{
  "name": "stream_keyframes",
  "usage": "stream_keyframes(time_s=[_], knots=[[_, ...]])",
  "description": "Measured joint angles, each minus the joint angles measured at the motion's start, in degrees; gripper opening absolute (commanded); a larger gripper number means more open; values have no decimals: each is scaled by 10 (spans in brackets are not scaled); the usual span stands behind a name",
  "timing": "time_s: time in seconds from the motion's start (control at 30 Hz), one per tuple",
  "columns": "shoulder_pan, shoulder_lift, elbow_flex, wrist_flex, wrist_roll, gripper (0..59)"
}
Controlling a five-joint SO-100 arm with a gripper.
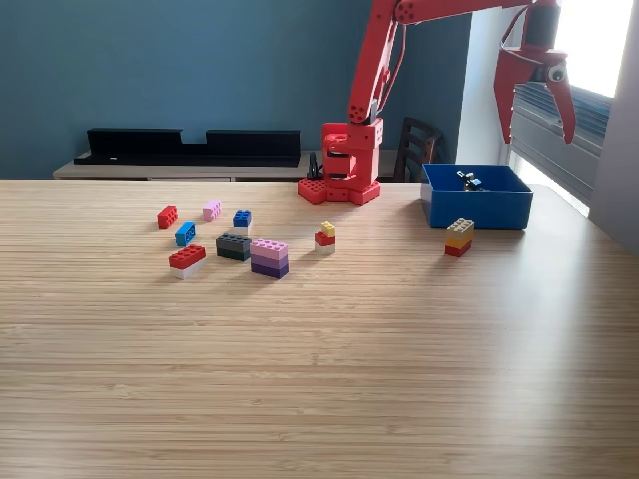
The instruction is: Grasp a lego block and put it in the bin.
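My red gripper point(537, 128) hangs high at the exterior view's upper right, above the blue bin point(477, 205). Its two fingers are spread apart with nothing between them. Small dark pieces point(468, 181) lie inside the bin. Just in front of the bin stands a tan, yellow and red lego stack point(459, 238). Several more lego blocks are scattered left of centre: a pink and purple stack point(269, 257), a dark grey block point(233, 245), a red and white block point(187, 260), and a small yellow-red-white stack point(325, 238).
The arm's red base point(342, 170) is bolted at the table's far edge. Behind the table stand a dark chair point(415, 148) and a low shelf with black trays point(190, 147). Smaller blue point(185, 234), red point(167, 216) and pink point(211, 210) blocks lie further left.
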Motion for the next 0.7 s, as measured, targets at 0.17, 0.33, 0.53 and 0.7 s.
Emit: stream_keyframes(time_s=[0.17, 0.33, 0.53, 0.7], knots=[[68, 0, -35, 0, 26, 1], [163, 0, -37, 0, 42, 1], [292, 0, -13, 0, 46, 1], [370, 0, -5, 0, 28, 1]])
